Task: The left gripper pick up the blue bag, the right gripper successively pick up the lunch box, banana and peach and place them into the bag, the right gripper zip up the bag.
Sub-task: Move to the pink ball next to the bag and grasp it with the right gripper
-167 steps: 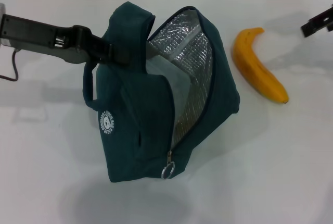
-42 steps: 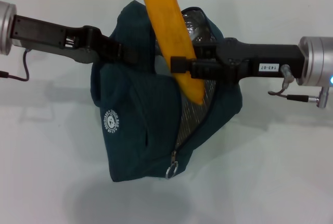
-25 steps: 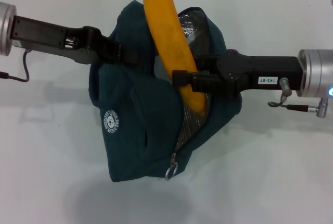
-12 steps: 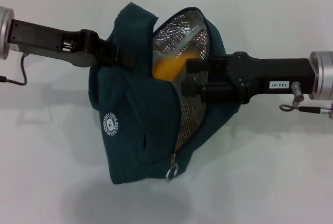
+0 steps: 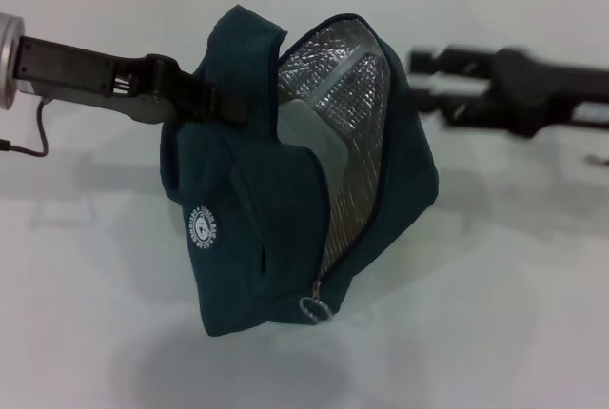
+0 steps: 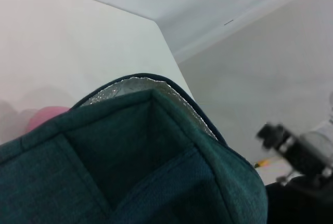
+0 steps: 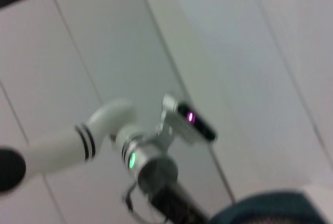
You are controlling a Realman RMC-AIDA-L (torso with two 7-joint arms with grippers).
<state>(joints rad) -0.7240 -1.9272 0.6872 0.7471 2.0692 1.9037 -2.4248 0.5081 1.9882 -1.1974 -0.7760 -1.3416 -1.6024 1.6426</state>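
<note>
The blue bag (image 5: 257, 228) hangs above the table with its mouth unzipped and its silver lining (image 5: 347, 105) showing. My left gripper (image 5: 211, 102) is shut on the bag's top handle from the left. My right gripper (image 5: 421, 76) is blurred, open and empty, just right of the bag's mouth. The banana is hidden. A pale flat shape (image 5: 303, 131) lies inside the mouth; I cannot tell if it is the lunch box. The peach (image 6: 44, 119) shows as a pink round shape beyond the bag in the left wrist view. The zipper's ring pull (image 5: 314, 307) hangs at the bottom front.
The white table (image 5: 514, 314) spreads under and around the bag. A black cable (image 5: 24, 147) trails from the left arm at the left edge. The right wrist view shows the left arm's wrist (image 7: 151, 164) and the bag's rim (image 7: 276, 208).
The banana, held over the bag by my right gripper, went down into the mouth and out of sight. The right gripper let go and pulled away to the right.
</note>
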